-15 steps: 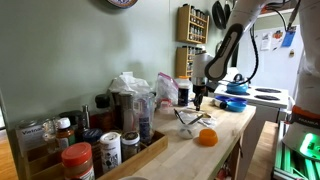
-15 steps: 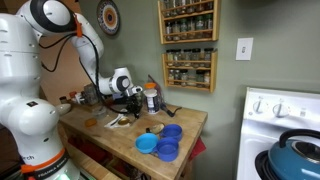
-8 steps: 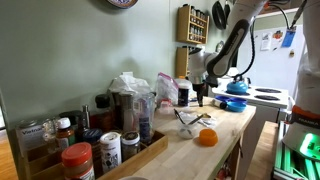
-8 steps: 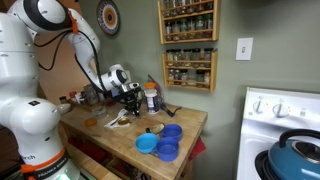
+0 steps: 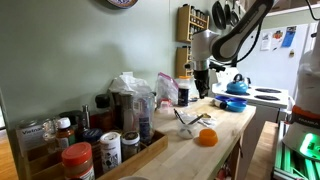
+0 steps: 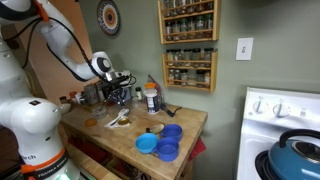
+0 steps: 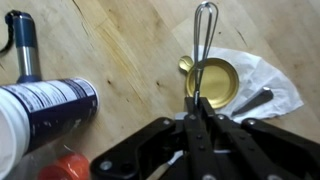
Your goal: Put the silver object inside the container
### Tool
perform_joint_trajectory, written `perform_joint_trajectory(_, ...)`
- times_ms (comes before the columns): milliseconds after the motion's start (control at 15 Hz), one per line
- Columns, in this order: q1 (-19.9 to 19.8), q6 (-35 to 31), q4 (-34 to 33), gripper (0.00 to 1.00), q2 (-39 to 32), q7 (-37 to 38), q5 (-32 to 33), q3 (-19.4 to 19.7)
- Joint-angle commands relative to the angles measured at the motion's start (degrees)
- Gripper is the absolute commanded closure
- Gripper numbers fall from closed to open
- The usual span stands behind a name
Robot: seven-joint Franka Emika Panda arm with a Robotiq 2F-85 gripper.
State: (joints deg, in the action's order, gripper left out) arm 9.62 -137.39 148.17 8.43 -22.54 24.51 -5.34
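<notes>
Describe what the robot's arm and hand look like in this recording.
The arm is built of bulky, rounded white links with darker sections at the joints, as both exterior views show. The hand is black, with angular linkage bars tapering into two slim dark fingers. Some lettering and a looping black cable can be made out on the arm at this resolution.

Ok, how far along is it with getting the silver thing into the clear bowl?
Partway, by the look of it: the gripper is shut on the silver whisk and is up off the counter. In hand: the whisk hangs from the fingers in mid-air. Left: lowering it into the clear container and letting go.
</notes>
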Motion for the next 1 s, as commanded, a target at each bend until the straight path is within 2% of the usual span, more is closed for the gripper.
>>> perform_joint_trajectory(0, 4.5, 5.1, 0.8, 0.98, 6.0, -15.6, -14.1, -0.4)
perform_joint_trajectory(200, 7.5, 13.5, -1.6, 0.98, 6.0, -23.0, -20.1, -1.2)
perform_joint_trajectory(267, 7.9, 16.6, -2.2, 0.98, 6.1, -25.1, -20.9, -1.3)
perform_joint_trajectory(333, 6.7, 17.7, -2.5, 0.98, 6.0, -24.3, -20.0, -1.1)
perform_joint_trajectory(400, 6.7, 14.7, -2.1, 0.93, 5.7, -21.8, -19.0, -1.9)
perform_joint_trajectory(533, 6.4, 16.4, -2.5, 0.93, 5.7, -22.5, -19.0, -1.8)
perform_joint_trajectory(600, 6.3, 16.4, -2.5, 0.98, 5.6, -22.8, -19.0, -1.8)
perform_joint_trajectory(667, 6.7, 16.4, -2.7, 0.98, 5.5, -23.4, -18.8, -2.1)
perform_joint_trajectory(933, 9.5, 17.8, -5.9, 0.98, 2.8, -21.2, -18.3, -6.7)
